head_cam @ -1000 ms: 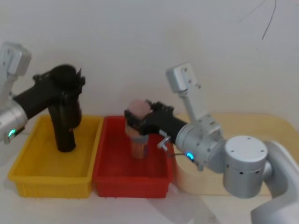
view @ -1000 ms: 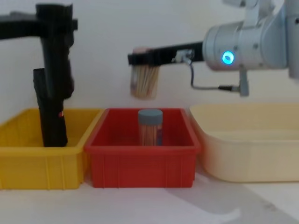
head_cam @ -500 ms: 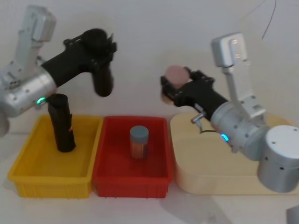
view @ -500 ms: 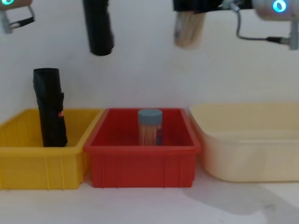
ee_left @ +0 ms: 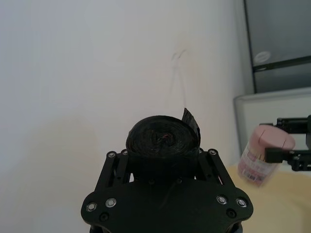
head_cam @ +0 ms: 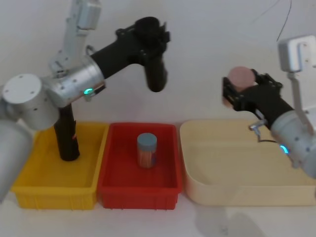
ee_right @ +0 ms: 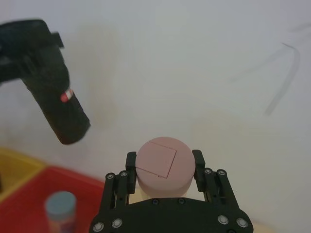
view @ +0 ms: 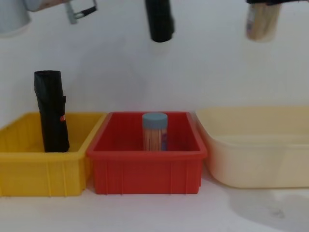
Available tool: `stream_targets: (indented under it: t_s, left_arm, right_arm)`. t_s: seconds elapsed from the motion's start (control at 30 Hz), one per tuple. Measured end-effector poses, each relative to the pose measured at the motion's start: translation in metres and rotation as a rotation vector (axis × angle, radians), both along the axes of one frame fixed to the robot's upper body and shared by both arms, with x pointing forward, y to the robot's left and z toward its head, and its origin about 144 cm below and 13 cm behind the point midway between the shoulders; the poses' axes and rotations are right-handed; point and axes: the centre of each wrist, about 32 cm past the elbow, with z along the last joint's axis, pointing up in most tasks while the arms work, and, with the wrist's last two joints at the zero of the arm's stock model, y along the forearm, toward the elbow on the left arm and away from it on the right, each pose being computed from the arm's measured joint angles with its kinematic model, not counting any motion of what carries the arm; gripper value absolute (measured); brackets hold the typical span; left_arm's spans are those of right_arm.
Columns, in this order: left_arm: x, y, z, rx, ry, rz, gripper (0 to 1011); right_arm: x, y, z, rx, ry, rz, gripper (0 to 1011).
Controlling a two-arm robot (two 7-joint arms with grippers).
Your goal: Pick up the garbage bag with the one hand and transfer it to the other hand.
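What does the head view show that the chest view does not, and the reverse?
Head view adds: the left gripper clamped on the garbage bag, the right gripper clamped on the pink-lidded jar, the green ring and blue ring. Chest view adds: the bins' front walls square-on and the open height under the bag. Both: bag, jar, yellow bin, red bin, cream bin, second roll, blue-lidded jar.

Your chest view's top edge cuts off the garbage bag (view: 160, 21) and the raised jar (view: 262, 21) — in the head view the left arm (head_cam: 74, 86) half hides the second roll (head_cam: 66, 140).
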Motion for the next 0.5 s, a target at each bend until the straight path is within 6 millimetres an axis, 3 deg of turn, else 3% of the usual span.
stream_targets:
  t_s: [0.3, 0.5]
  left_arm:
    - [0.033, -0.045, -0.005, -0.054, 0.031, -0.152, 517]
    - [0.043, -0.066, -0.009, -0.074, 0.047, -0.217, 517]
  right_arm:
    - [-0.01, -0.026, -0.012, -0.019, 0.074, -0.099, 665]
    - [-0.012, -0.037, -0.023, -0.02, 0.136, -0.116, 665]
